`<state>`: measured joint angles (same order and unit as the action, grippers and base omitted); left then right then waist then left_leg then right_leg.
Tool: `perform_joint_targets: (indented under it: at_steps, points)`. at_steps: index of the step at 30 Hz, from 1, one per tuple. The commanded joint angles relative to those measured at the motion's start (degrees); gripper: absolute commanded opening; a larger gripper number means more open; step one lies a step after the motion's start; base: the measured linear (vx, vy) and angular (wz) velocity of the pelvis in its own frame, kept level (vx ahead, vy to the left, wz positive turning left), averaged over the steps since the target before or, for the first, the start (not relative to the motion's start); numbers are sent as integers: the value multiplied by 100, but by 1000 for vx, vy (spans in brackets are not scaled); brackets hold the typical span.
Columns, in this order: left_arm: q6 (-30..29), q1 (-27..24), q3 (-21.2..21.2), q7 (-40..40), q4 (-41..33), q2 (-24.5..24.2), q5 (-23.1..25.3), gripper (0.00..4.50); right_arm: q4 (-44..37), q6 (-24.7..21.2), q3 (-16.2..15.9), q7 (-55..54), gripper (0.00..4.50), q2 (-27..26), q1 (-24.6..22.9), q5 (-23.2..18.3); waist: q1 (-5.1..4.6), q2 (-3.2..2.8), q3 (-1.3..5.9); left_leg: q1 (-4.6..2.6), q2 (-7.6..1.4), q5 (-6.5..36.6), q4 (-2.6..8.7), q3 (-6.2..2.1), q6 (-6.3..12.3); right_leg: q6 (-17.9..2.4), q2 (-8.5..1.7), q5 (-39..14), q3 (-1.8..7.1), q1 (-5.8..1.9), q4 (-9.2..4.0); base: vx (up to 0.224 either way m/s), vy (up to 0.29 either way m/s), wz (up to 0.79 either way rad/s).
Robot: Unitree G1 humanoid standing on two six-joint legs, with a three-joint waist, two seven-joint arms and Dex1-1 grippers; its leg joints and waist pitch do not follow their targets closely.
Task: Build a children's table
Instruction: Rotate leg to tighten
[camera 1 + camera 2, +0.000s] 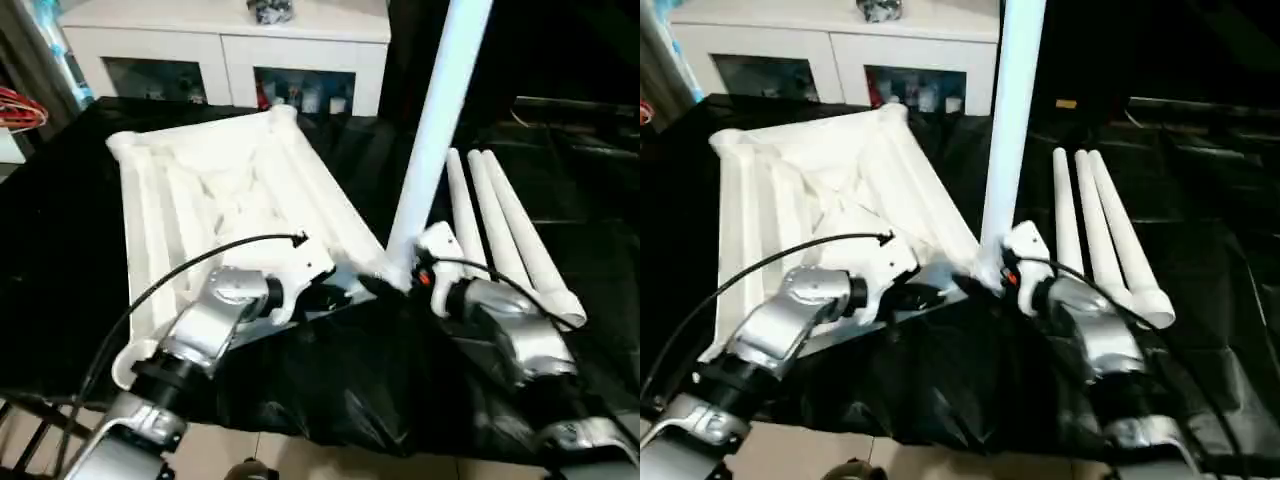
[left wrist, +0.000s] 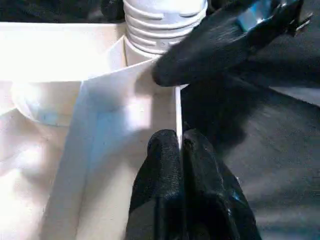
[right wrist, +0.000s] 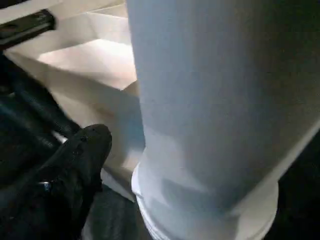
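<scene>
Step in hand, by the look of it: seating the first leg in the near right corner socket of the upturned table top; top lying underside up on the black-draped tabletop, raised rim uppermost, white cabinet behind it; leg standing close to upright, leaning a little, threaded foot right at the socket mouth in the left wrist view, how deep impossible to say; right gripper at the leg's base, one black finger showing beside the leg in the right wrist view, the other hidden, jaws open, not yet clamped on it; left gripper pinched shut on the thin rim wall just beside that corner, jaws together with the edge between them, apparently steadying the top; three spare legs lying side by side on the cloth to the right, touching one another, near the right forearm. Next move likely calling for the leg squared to the socket, then pushed and turned home on its ribs while the rim is held against twisting; main risk a crooked start jamming the thread.
</scene>
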<state>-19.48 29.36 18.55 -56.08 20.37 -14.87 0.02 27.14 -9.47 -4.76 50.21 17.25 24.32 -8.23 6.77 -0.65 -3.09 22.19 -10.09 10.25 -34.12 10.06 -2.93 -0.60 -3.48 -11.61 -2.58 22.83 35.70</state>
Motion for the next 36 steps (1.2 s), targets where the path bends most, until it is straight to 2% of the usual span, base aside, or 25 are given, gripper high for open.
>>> perform_joint_targets:
  at_steps: [1,5,7,11,12,19,23,26,28,31,35,36]
  points:
    - [289,37,52,-373,-379,19,-300,0,-323,-17,-187,538,443,147,-92,-161,1,31,362,-118,-326,1069,407,-105,292,-1302,-510,-791,256,-272,-454,0,0,0]
    - [320,-6,52,-753,-432,-205,-377,0,-617,-158,-249,1001,443,387,-223,-328,28,32,369,-109,-331,969,401,-108,356,-1284,-499,-725,254,-273,-439,0,0,0]
    - [321,-24,83,-880,-459,-297,-381,0,-704,-217,-265,1132,417,439,-264,-374,26,29,364,-109,-336,992,404,-108,369,-1307,-500,-738,251,-266,-441,0,0,0]
    - [393,-53,165,-1119,-482,-452,-374,0,-766,-267,-326,1273,392,484,-342,-395,44,24,369,-117,-337,983,402,-108,346,-1311,-500,-766,253,-258,-436,0,0,0]
    - [390,-54,165,-1141,-486,-461,-380,0,-771,-269,-333,1289,370,488,-350,-398,46,25,369,-121,-337,997,403,-104,337,-1321,-497,-770,252,-254,-437,0,0,0]
    - [275,-74,101,-1299,-544,-482,-527,0,-940,-419,-414,1468,324,540,-452,-491,118,31,374,-126,-338,943,392,-98,324,-1311,-504,-757,256,-252,-431,0,0,0]
    - [220,-96,83,-1257,-550,-438,-569,0,-916,-396,-436,1383,288,476,-493,-431,122,32,376,-125,-337,967,395,-102,293,-1301,-504,-796,254,-252,-429,0,0,0]
    - [91,-61,65,-988,-471,-303,-490,0,-676,-221,-384,835,282,221,-444,-231,105,35,376,-116,-333,923,396,-102,264,-1311,-508,-765,251,-244,-421,0,0,0]
    - [-41,76,-21,-412,-206,-37,-301,0,-333,-340,-282,22,279,-94,-300,-56,70,43,351,-114,-318,1036,418,-107,172,-1277,-508,-1038,253,-242,-454,0,0,0]
    - [-37,168,-53,-58,-11,123,-159,0,-121,-325,-220,-418,276,-268,-209,33,10,46,344,-142,-303,1241,425,-111,53,-1163,-516,-1464,261,-235,-512,0,0,0]
    - [-277,461,-278,1004,458,627,22,0,386,-320,-44,-1445,276,-671,86,201,-30,46,346,-137,-294,1244,426,-118,26,-1099,-520,-1549,261,-244,-520,0,0,0]
    - [-323,615,-364,1526,670,866,109,0,683,-222,58,-1985,276,-874,266,298,-55,24,338,-161,-290,1285,420,-105,-17,-1112,-509,-1644,265,-199,-541,0,0,0]
